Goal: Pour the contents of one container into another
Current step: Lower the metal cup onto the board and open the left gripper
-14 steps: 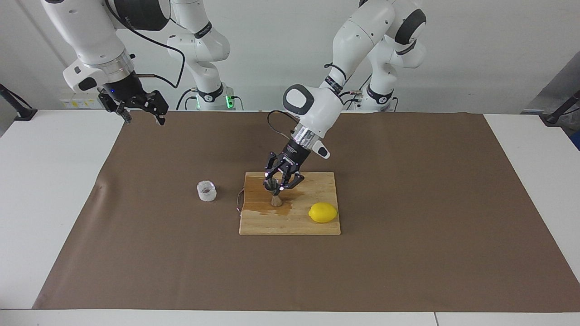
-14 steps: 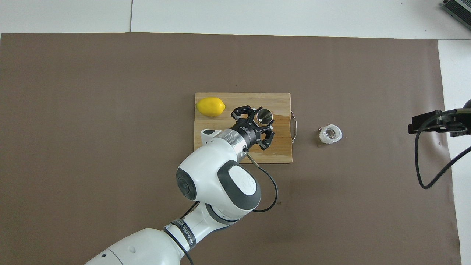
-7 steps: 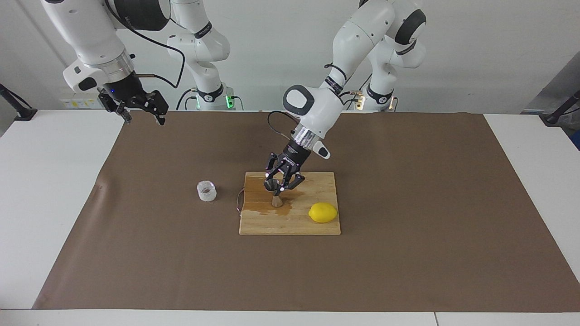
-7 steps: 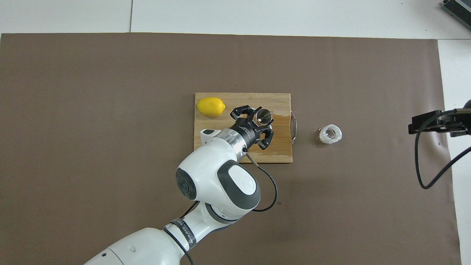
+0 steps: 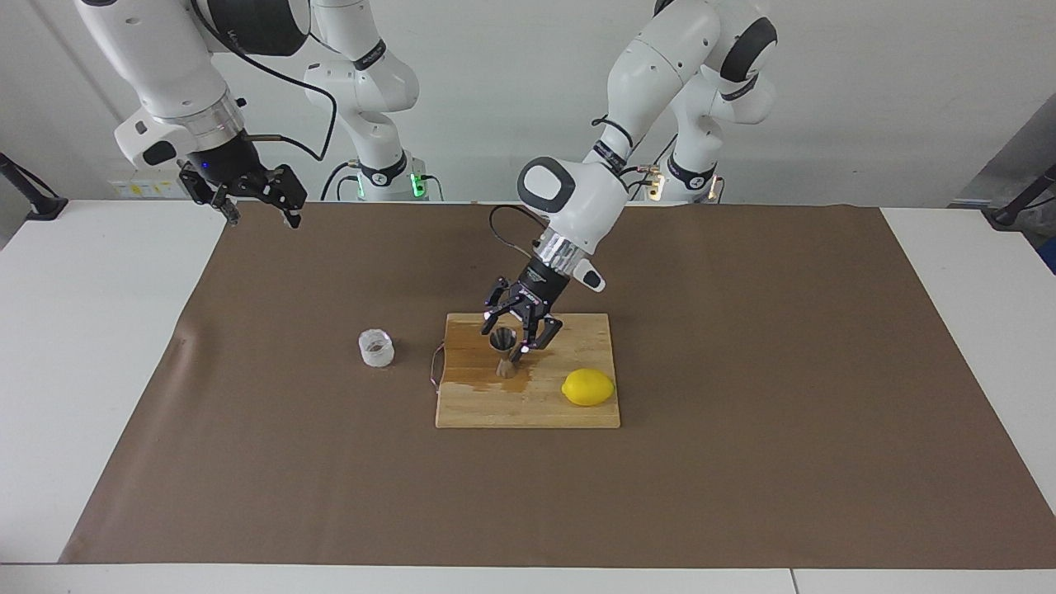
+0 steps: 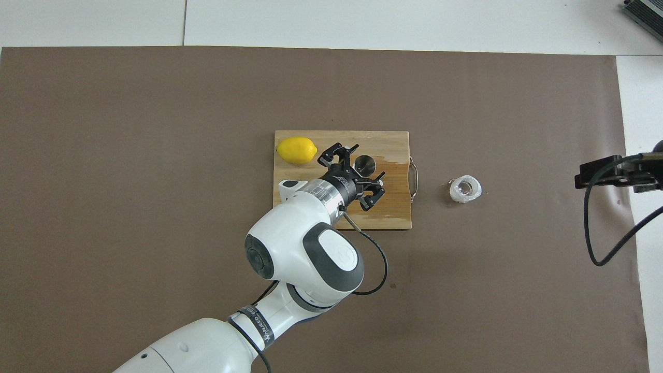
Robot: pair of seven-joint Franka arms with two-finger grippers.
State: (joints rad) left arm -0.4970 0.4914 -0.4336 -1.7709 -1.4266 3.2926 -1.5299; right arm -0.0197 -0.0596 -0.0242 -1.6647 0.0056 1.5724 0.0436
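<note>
1. Two steel cones joined at a narrow waist make up the jigger (image 5: 504, 352), which stands upright on the wooden cutting board (image 5: 528, 404); the overhead view shows its round shiny mouth (image 6: 364, 164).
2. Over the board, the left gripper (image 5: 521, 328) has its fingers spread, just beside the jigger's upper cone – the facing view shows them apart from it, not pinching it.
3. Wet, darker staining covers the board's pale grain around the jigger, toward the right arm's end.
4. Smooth and yellow, a lemon (image 5: 588, 387) lies on the same board toward the left arm's end.
5. Squat and clear, with textured whitish walls, the cup (image 5: 376, 347) sits on the brown mat (image 5: 742, 412) beside the board, toward the right arm's end – the overhead view alone shows down into its open top (image 6: 465, 188).
6. Waiting high over the mat's corner, the right gripper (image 5: 257, 202) shows open fingers in the facing view; the overhead view catches only its dark edge (image 6: 616, 173).
</note>
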